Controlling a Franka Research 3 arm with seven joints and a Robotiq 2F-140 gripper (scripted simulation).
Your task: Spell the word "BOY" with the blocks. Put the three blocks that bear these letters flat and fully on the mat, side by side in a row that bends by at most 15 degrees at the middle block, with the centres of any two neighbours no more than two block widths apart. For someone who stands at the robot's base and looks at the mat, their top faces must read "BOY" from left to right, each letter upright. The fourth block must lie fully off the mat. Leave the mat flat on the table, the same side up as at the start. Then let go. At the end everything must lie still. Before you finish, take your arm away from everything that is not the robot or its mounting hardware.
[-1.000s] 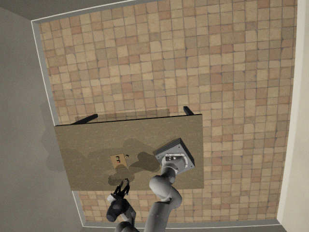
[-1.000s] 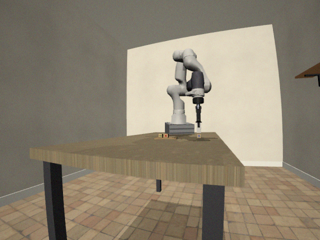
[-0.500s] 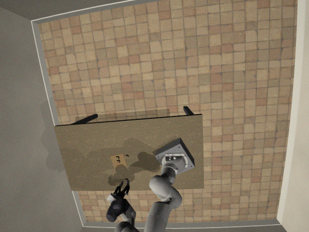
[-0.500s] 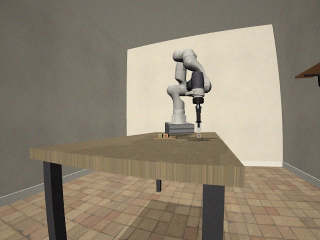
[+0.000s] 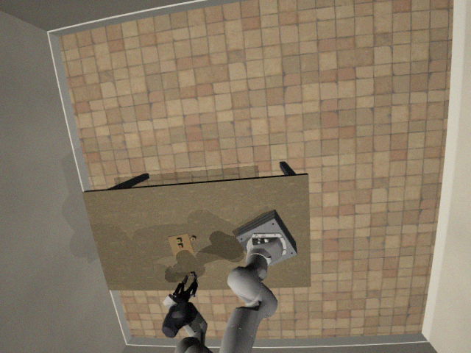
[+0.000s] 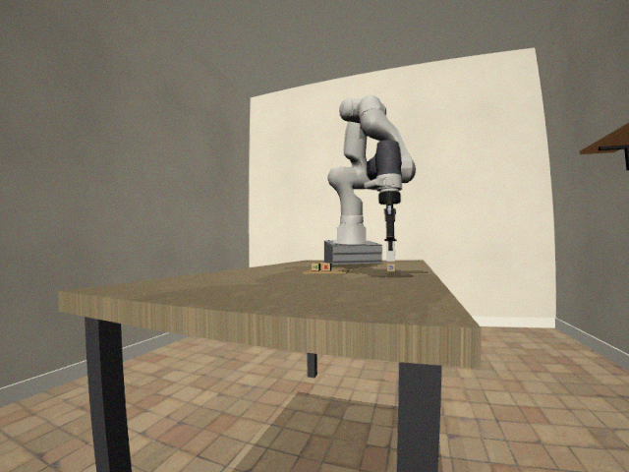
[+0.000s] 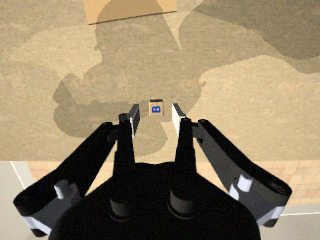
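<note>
tool (image 5: 188, 277) (image 6: 390, 251) (image 7: 155, 111) open around b block (image 5: 192, 274) (image 6: 390, 267) (image 7: 156, 108); block off mat (image 5: 185, 248) (image 6: 332, 272) (image 7: 131, 11)

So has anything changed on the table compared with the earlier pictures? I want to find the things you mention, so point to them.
Nothing visibly: no clear movement of the arm, no block taken hold of or let go. The tool (image 5: 190, 278) (image 6: 390, 252) (image 7: 155, 111) is still open at the B block (image 5: 192, 274) (image 6: 390, 266) (image 7: 156, 108), off the mat (image 5: 187, 246) (image 6: 324, 272) (image 7: 130, 10). The other blocks look unmoved. A tiny finger shift would be too small to tell.
</note>
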